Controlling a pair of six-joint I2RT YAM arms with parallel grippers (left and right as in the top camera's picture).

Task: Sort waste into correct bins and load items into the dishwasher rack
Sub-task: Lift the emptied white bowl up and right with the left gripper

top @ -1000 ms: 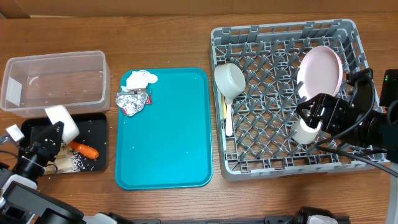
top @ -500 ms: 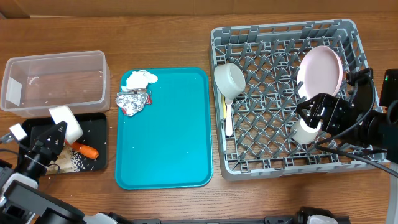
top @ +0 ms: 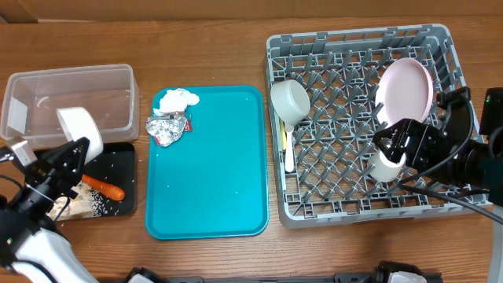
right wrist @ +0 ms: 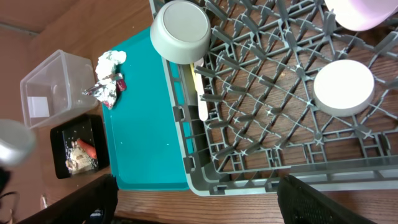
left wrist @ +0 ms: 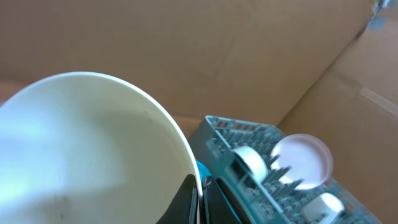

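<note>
My left gripper (top: 69, 157) is shut on the rim of a cream-white bowl (top: 80, 132), held tilted above the black tray (top: 118, 200) and the near edge of the clear tub (top: 71, 98). In the left wrist view the bowl (left wrist: 81, 149) fills the left and my fingers (left wrist: 189, 202) pinch its rim. Beige scraps (top: 78, 203) and a carrot piece (top: 106, 187) lie in the black tray. The napkin (top: 178, 99) and foil wrapper (top: 167, 128) lie on the teal tray. My right gripper (top: 398, 145) is open over the grey rack (top: 354, 216), high above the white cup (top: 385, 167).
The rack also holds a second bowl (top: 289, 101), the pink plate (top: 405, 90) standing on edge, and the yellow spoon (top: 283, 135) with a white fork (top: 289, 157) beside it. The teal tray (top: 212, 181) lies between bins and rack. Cardboard walls stand behind.
My left gripper has risen and moved toward the clear tub with the bowl in it. The right arm has not moved.
</note>
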